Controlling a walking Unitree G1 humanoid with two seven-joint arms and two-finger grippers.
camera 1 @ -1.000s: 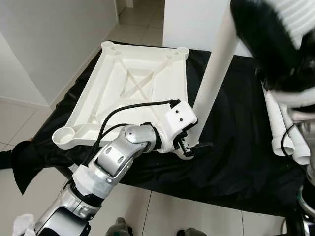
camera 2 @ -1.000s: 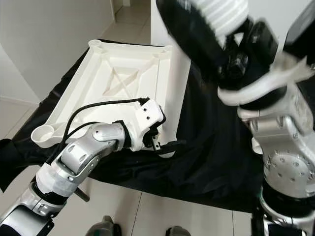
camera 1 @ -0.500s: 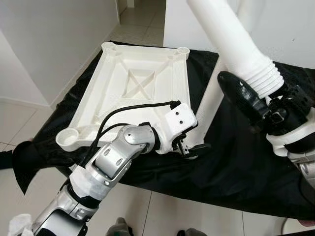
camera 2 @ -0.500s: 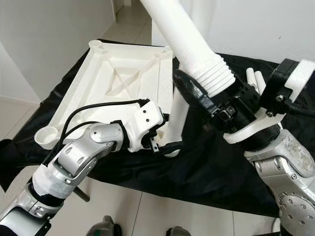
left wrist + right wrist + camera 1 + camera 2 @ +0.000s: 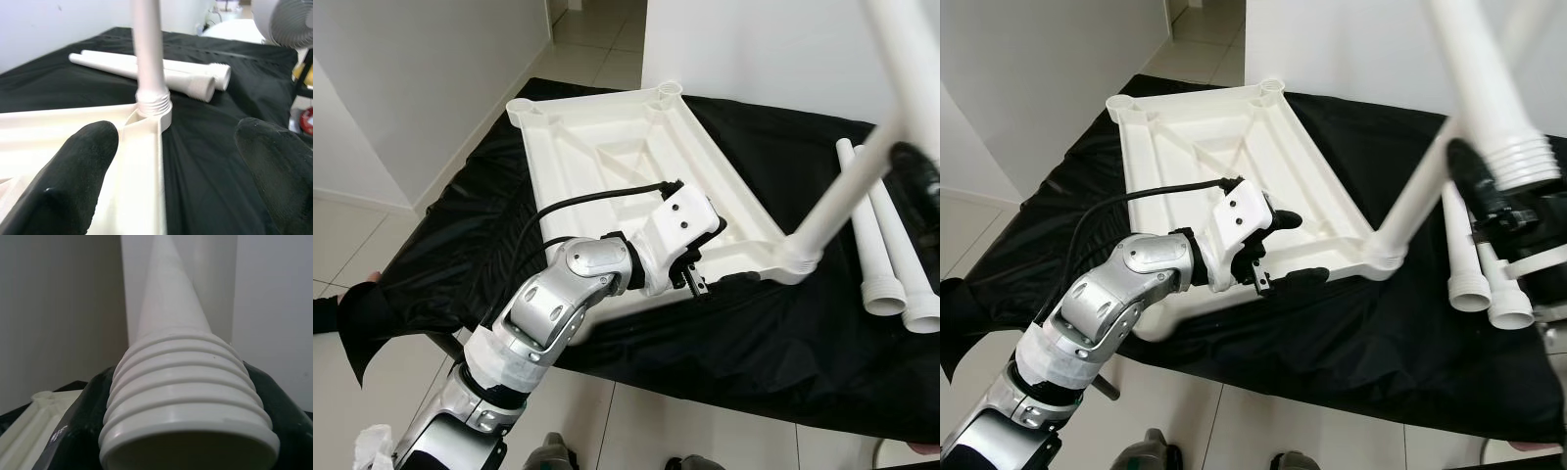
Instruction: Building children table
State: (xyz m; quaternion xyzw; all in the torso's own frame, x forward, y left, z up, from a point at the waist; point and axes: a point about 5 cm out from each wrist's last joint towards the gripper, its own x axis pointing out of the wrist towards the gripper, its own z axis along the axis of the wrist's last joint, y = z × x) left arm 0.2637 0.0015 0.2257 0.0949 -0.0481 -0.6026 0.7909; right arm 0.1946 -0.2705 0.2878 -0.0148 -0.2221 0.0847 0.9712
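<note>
Risk: left claw (image 5: pixel 1278 259), fingers apart, only hovers over tabletop (image 5: pixel 607 147); right claw (image 5: pixel 1489 201), clamped on leg (image 5: pixel 1484 93), may cross-thread it

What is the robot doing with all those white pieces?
It is building a little table. The tabletop lies upside down on a black cloth. One leg already stands in a corner socket. The left gripper sits at the tabletop's near edge with its fingers open. The right gripper holds another leg up in the air, threaded end down. Two more legs lie on the cloth.
</note>
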